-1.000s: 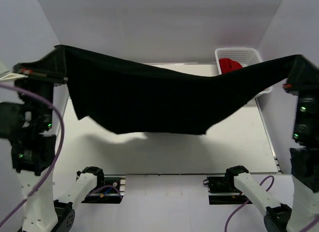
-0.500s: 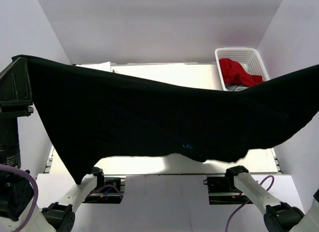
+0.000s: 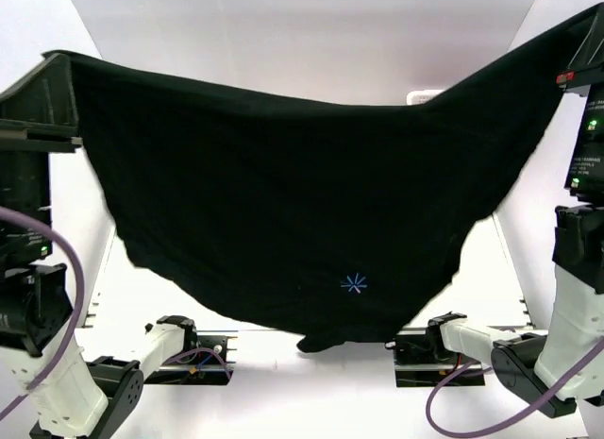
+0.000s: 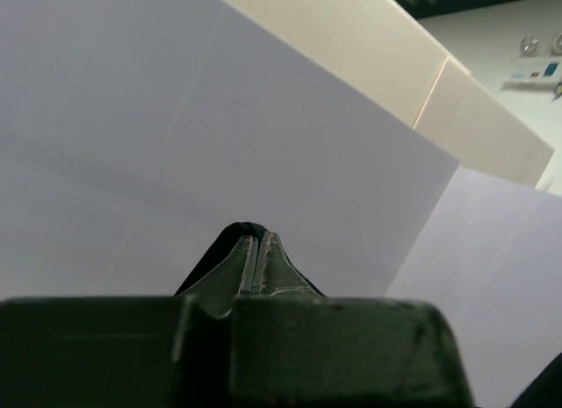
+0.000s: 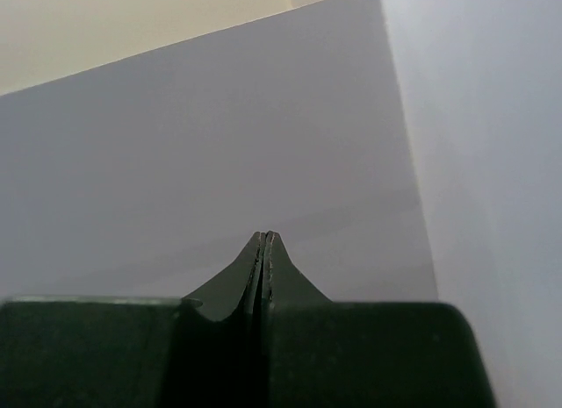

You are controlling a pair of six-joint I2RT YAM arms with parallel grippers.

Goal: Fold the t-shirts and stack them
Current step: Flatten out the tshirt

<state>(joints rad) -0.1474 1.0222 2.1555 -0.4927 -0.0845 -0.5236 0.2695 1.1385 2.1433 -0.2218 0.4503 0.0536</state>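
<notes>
White walls (image 3: 283, 33) boxed in the table (image 3: 497, 269) on its left, far and right sides. Only narrow strips along the table's left and right edges showed, the rest being hidden behind cloth. A sliver of a white basket (image 3: 427, 96) peeked over the cloth near the far right corner. Both arms stood close to the side walls, with little room outward.

The black t-shirt (image 3: 302, 203) hung in the air above the table, stretched wide between the two grippers. Its top edge sagged in a shallow curve toward the middle. Its lower edge drooped to a rounded point over the near edge, between the arm bases. A small blue star-shaped mark (image 3: 354, 284) sat low on the cloth, right of centre.

The left gripper (image 4: 256, 241) was raised high by the left wall, jaws pressed together on one end of the t-shirt's top edge. The right gripper (image 5: 265, 241) was raised by the right wall, clamped on the opposite end. Both wrist views faced blank wall past the closed fingertips.
</notes>
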